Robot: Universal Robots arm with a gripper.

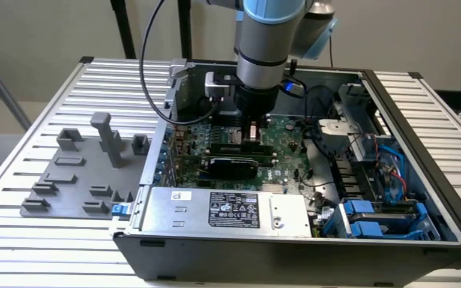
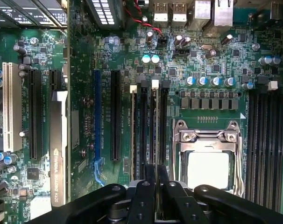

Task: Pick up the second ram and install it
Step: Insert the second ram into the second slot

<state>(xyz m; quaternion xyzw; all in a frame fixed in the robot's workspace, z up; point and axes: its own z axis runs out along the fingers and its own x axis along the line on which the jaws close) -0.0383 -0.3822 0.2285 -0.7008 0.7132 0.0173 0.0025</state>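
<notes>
Second ram (image 2: 156,140), a thin stick seen edge-on, stands upright in a long memory slot (image 2: 163,135) of the large green motherboard (image 2: 216,60), beside a neighbouring stick (image 2: 140,135) already seated in the parallel slot. Black two-finger gripper (image 2: 156,179) is drawn in narrow, fingers pinching the stick's upper edge. Just beside these slots sits the silver-framed square CPU socket (image 2: 208,161); beyond it lie more dark empty memory slots (image 2: 267,140). On the other side run long black expansion slots (image 2: 115,116) and a white one (image 2: 10,107), with a black graphics card (image 2: 57,154) standing on edge. In the exterior view the grey-and-blue arm (image 1: 266,36) reaches straight down into the open black computer case (image 1: 295,243), gripper (image 1: 251,133) low over the board. A grey moulded parts tray (image 1: 70,180) rests on the ribbed metal table (image 1: 22,240) to the exterior view's left of the case.
</notes>
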